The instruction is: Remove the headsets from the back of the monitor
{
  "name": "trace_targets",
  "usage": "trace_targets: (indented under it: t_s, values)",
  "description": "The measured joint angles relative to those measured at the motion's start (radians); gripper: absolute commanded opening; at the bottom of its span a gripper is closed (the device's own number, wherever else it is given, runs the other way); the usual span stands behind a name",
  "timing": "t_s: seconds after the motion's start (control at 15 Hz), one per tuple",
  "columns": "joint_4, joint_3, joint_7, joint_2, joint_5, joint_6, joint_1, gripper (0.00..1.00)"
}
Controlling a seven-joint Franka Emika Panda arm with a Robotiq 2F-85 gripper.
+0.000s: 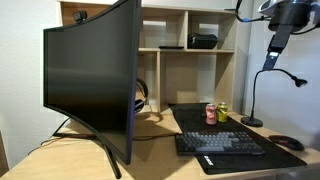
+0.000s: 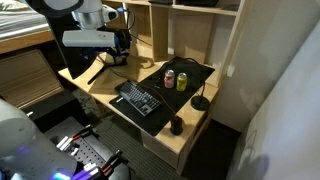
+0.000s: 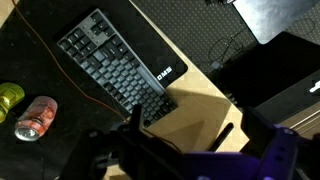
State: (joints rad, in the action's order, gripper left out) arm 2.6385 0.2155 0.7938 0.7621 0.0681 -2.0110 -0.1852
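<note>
The monitor [image 1: 90,85] is a large curved dark screen on a splayed black stand at the desk's left side in an exterior view. The black headset [image 1: 141,97] hangs behind its right edge, with only part of the band and one ear cup showing. My gripper [image 1: 278,35] is high at the upper right, far from the headset, above the desk's front. In the wrist view the gripper [image 3: 180,128] is open and empty, its two dark fingers apart over bare wood. The headset does not show in the wrist view.
A black keyboard [image 1: 220,143] [image 2: 140,98] [image 3: 115,65] lies on a dark mat. A red can [image 1: 211,113] [image 3: 35,118] and a green can [image 1: 222,110] stand behind it. A gooseneck lamp [image 1: 255,100], a black mouse [image 1: 285,142] and wooden shelves [image 1: 190,60] are nearby.
</note>
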Motion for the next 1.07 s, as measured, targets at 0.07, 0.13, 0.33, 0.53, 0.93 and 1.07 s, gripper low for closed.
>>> trace_targets:
  t_s: [0.07, 0.13, 0.33, 0.53, 0.93, 1.07]
  values:
    - [-0.001, -0.003, 0.000, -0.003, 0.004, 0.000, -0.002, 1.00]
    - [-0.006, -0.009, 0.001, -0.007, 0.015, -0.009, -0.011, 1.00]
    - [-0.037, -0.062, -0.001, -0.046, 0.086, -0.142, -0.086, 1.00]
    - [-0.093, -0.119, -0.015, -0.123, 0.159, -0.311, -0.167, 1.00]
    - [-0.123, -0.131, -0.025, -0.193, 0.179, -0.392, -0.192, 1.00]
    - [-0.123, -0.132, -0.026, -0.192, 0.179, -0.390, -0.192, 1.00]
